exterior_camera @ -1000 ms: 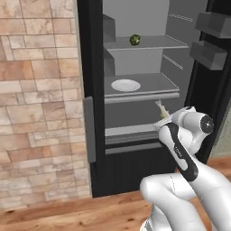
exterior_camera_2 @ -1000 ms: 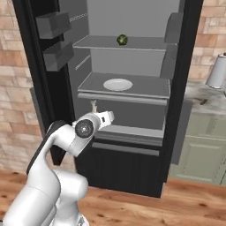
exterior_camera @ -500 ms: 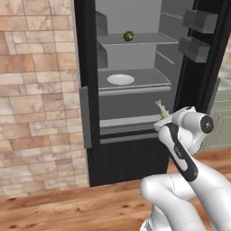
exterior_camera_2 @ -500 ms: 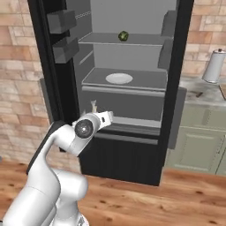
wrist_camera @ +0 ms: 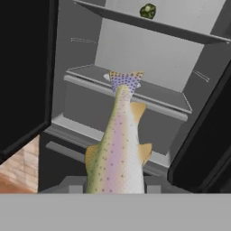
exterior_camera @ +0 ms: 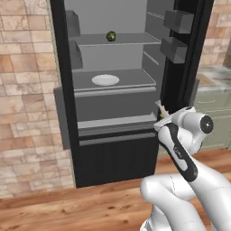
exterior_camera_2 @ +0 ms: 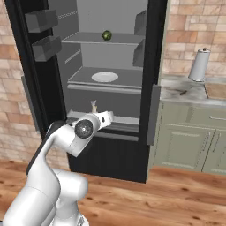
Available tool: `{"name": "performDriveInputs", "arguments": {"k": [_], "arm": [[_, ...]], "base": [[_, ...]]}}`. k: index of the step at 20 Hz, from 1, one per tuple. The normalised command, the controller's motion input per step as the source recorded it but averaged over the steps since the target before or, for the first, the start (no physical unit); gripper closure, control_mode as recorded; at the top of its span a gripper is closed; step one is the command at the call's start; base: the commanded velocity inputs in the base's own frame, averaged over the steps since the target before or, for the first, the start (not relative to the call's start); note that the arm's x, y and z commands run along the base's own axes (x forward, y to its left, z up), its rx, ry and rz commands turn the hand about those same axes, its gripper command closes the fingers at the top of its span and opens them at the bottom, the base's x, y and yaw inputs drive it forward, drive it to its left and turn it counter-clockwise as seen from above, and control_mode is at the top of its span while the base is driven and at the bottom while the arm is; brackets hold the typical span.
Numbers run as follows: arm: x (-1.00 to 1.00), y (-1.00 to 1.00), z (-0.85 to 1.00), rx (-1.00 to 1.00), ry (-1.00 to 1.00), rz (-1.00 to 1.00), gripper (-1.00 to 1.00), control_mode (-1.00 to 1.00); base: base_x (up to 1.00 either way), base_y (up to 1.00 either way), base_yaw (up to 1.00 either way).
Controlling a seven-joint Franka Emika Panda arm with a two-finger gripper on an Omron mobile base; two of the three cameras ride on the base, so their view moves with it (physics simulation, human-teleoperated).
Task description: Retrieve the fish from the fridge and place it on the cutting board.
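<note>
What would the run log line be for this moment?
phase: carry | gripper: shut on fish | fridge: door open | cutting board: on counter, bare

1. You had the fish (wrist_camera: 118, 149) looking smooth and faintly glossy, speckled with fine dots.
2. The fridge (exterior_camera: 113, 94) showed matt grey plastic-like shelves and black outer panels.
3. The cutting board (exterior_camera_2: 216, 90) looked like pale wood.
</note>
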Motion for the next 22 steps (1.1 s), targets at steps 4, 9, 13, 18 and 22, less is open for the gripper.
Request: {"name": "performDriveInputs", "arguments": {"k": [4, 9, 13, 18, 22], "arm": [[0.0, 0.0, 0.0, 0.0, 0.0, 0.0, 1.0, 1.0], [0.0, 0.0, 0.0, 0.0, 0.0, 0.0, 1.0, 1.0], [0.0, 0.0, 0.0, 0.0, 0.0, 0.0, 1.0, 1.0], [0.0, 0.0, 0.0, 0.0, 0.0, 0.0, 1.0, 1.0], [0.0, 0.0, 0.0, 0.0, 0.0, 0.0, 1.0, 1.0]], "base": [[-0.09, -0.6, 0.0], [-0.08, -0.61, 0.0], [-0.04, -0.62, 0.0], [-0.01, -0.62, 0.0], [0.0, -0.62, 0.0]]}}
